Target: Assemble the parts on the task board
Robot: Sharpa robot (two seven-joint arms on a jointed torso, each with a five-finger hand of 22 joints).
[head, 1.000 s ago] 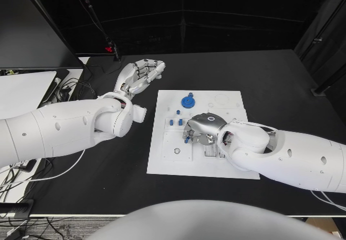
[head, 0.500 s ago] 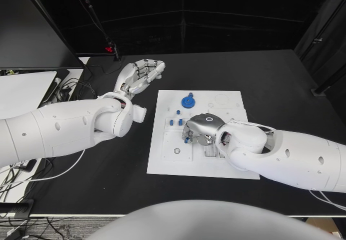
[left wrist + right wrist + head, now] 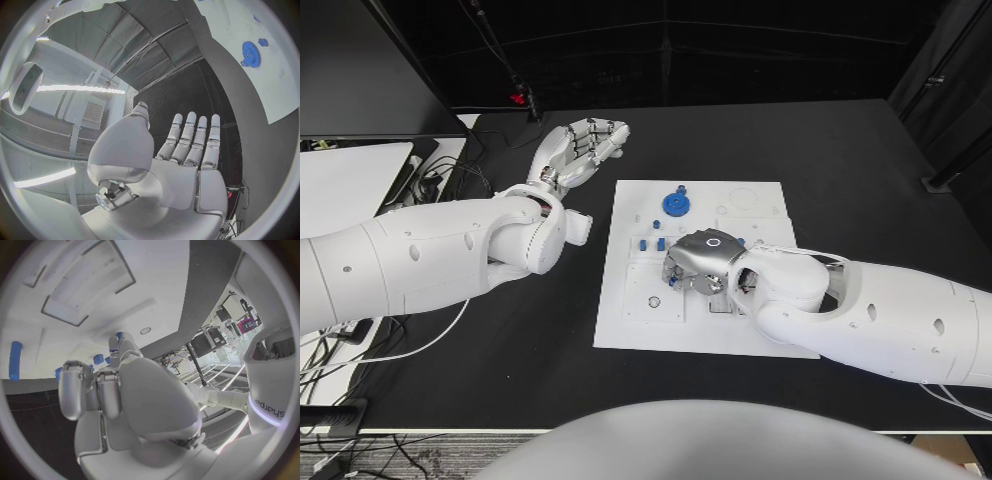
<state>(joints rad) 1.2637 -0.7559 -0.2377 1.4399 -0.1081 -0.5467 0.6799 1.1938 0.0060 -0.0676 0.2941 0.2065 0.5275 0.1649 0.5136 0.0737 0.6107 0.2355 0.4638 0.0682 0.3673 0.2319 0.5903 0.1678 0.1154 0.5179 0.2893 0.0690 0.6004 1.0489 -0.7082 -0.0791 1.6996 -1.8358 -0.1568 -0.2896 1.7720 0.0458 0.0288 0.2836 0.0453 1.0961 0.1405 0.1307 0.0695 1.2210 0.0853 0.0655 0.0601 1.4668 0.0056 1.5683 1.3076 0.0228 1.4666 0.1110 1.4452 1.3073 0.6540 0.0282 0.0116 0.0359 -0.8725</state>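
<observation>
1. At the middle of the black table (image 3: 877,160) you have the task board (image 3: 733,330), with bare dark tabletop on all four sides of it.
2. Your left hand (image 3: 584,148) hovers off the board's far left corner, fingers straight and spread, holding nothing; the left wrist view shows the same flat palm (image 3: 181,170).
3. Your right hand (image 3: 701,262) sits low over the board's centre, fingers curled downward.
4. Small blue parts (image 3: 649,244) lie just beside it; the blue gear (image 3: 676,204) lies near the far edge.
5. Whether the right hand grips a part, you cannot tell: a small blue part shows at the fingertips, but the grip itself is not clear.
</observation>
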